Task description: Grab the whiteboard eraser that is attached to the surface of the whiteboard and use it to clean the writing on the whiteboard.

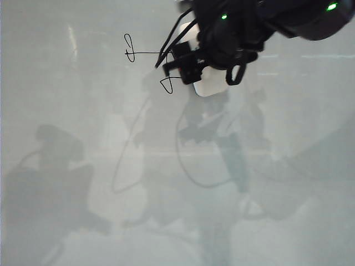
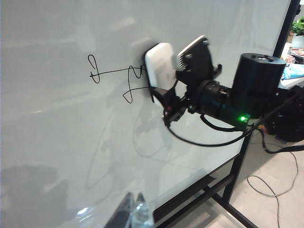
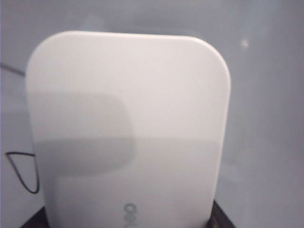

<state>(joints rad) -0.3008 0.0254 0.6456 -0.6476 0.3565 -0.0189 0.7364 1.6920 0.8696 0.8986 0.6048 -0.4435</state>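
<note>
right gripper [image 2: 164, 80]: jaws clamped on the smooth white rounded eraser block [image 2: 160, 65], pressed on the glossy pale whiteboard [image 2: 57, 142], covering the black scribble's [image 2: 114, 73] end.
left gripper [image 2: 133, 209]: only its tips show near the board's lower edge, jaws shut.

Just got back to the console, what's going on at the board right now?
The right gripper holds the whiteboard eraser flat against the whiteboard, at the right end of the writing. The loop and strokes on the left of the scribble are still there, so cleaning is not finished. The left gripper hangs back lower down, away from the writing, touching nothing; only its fingertips show, and it is closed.
</note>
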